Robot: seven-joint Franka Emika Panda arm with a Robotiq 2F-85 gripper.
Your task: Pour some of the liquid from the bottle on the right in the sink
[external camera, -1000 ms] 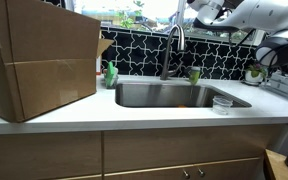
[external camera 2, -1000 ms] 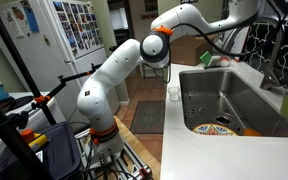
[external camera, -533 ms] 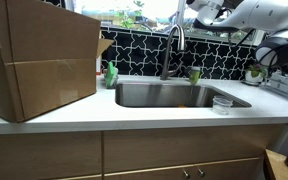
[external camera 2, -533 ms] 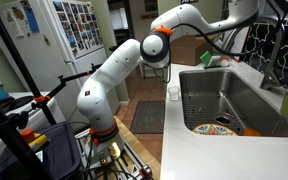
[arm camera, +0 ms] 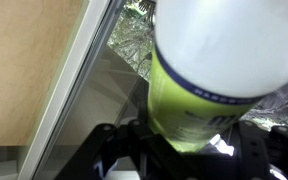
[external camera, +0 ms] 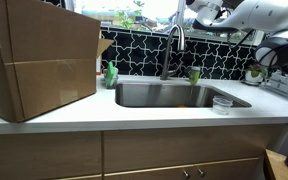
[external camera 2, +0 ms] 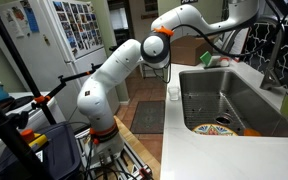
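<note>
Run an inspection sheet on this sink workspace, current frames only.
Surface: white countertop with the sink set in it.
Job's things: bottle, pale green with a white top, in the claw; sink holds a plate; faucet over the basin.
Clutter: cardboard box, green soap bottle, green cup, clear container.
Grippers: claw shut on the bottle, well above the counter.
Cables: loose wires at the robot's base.
Surroundings: patterned backsplash, fridge with papers on it.
</note>
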